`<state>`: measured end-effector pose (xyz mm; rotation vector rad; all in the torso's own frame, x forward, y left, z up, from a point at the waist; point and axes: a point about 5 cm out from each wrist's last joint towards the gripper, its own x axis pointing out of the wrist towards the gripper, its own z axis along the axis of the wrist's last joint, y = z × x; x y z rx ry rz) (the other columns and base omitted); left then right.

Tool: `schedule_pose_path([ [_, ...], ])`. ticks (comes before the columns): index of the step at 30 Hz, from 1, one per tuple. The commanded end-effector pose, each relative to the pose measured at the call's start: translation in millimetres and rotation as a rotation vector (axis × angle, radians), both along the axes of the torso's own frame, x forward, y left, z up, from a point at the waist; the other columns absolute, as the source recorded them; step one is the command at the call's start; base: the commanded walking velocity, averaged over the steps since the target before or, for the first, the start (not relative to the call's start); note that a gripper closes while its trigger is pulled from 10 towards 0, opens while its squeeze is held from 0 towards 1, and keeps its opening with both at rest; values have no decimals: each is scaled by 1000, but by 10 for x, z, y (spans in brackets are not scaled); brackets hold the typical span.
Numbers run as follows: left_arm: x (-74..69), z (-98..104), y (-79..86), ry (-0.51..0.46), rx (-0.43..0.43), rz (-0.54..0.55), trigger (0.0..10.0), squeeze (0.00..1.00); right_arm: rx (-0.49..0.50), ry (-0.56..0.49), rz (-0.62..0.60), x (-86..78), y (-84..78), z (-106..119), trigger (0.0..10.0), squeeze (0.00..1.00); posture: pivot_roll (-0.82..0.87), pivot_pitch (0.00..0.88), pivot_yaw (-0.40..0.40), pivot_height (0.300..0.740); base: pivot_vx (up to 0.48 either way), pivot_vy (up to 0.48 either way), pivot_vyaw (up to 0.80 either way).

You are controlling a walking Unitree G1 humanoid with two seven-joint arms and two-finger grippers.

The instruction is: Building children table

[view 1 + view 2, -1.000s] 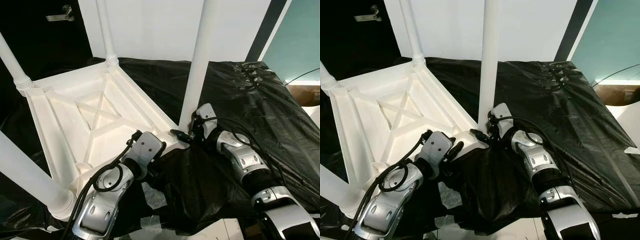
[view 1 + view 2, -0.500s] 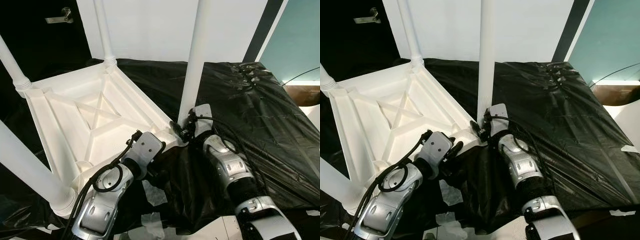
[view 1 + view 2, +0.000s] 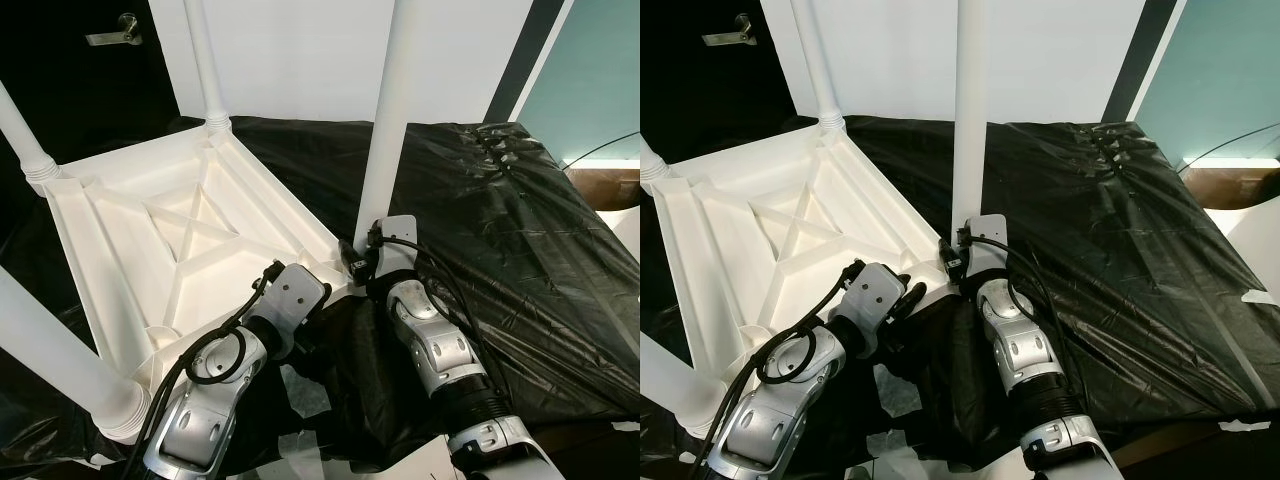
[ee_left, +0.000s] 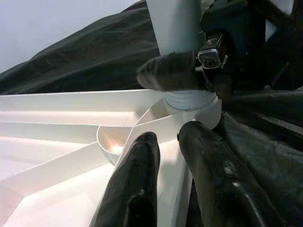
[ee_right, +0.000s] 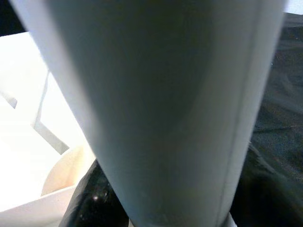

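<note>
The white children's table point(image 3: 190, 230) lies upside down on black sheeting, its legs pointing up. My right gripper point(image 3: 362, 262) is at the foot of the near right leg point(image 3: 385, 120) and shut on it just above the ribbed collar; in the left wrist view one of its black fingers point(image 4: 173, 71) wraps around the leg point(image 4: 175, 23). That leg point(image 5: 161, 109) crowds the right wrist view. My left gripper point(image 4: 168, 133) is shut on a white rib of the table's frame point(image 4: 156, 127) beside that corner, one finger on each side.
Black plastic sheeting point(image 3: 520, 220) covers the surface to the right and front. Three other legs stand at the far corner point(image 3: 205, 70), far left point(image 3: 25, 140) and near left point(image 3: 60, 350). A white wall, a dark door with a handle point(image 3: 110, 30) and white scraps point(image 3: 305, 385) are nearby.
My right forearm has swung in from the right and now stands nearly straight below the leg, its gripper staying at the leg's foot. The left arm has held still.
</note>
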<state>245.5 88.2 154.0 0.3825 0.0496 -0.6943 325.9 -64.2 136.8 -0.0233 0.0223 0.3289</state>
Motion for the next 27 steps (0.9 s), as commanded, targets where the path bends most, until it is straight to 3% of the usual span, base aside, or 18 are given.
schedule_pose_path([
  [1, -4, -8, -19, 1, 0, 13, 10000, 0, 3, 45, 1, -39, 8, -93, 10000, 1000, 116, 40, -59, 740, 0, 0, 0],
  [6, -3, -7, -23, 1, 0, 12, 10000, 0, 19, -21, 24, -37, -148, 4, 10000, 1000, 114, 42, -58, 740, 0, 0, 0],
  [7, -2, -6, -18, 2, 0, 13, 10000, 0, 5, -59, 58, -30, -265, 42, 10000, 1000, 114, 43, -58, 740, 0, 0, 0],
  [10, -2, -7, -16, 2, 0, 13, 10000, 0, 4, -65, 73, -22, -322, 49, 10000, 1000, 114, 43, -57, 740, 0, 0, 0],
  [11, -4, -9, -14, 3, 1, 13, 10000, 0, 0, -84, 98, -8, -392, 66, 10000, 0, 114, 43, -57, 740, 0, 0, 0],
  [17, -8, -17, -13, 6, 2, 9, 10000, 0, -3, -81, 157, 41, -521, 78, 10000, 0, 110, 43, -52, 740, 0, 0, 0],
  [20, -10, -16, -16, 6, 3, 4, 10000, 0, -42, -70, 277, 92, -588, 86, 10000, 0, 110, 43, -52, 740, 0, 0, 0],
  [27, -1, -17, -17, 4, 1, 4, 10000, 0, -77, -71, 479, 144, -510, 102, 10000, 0, 115, 29, -53, 740, 0, 0, 0],
])
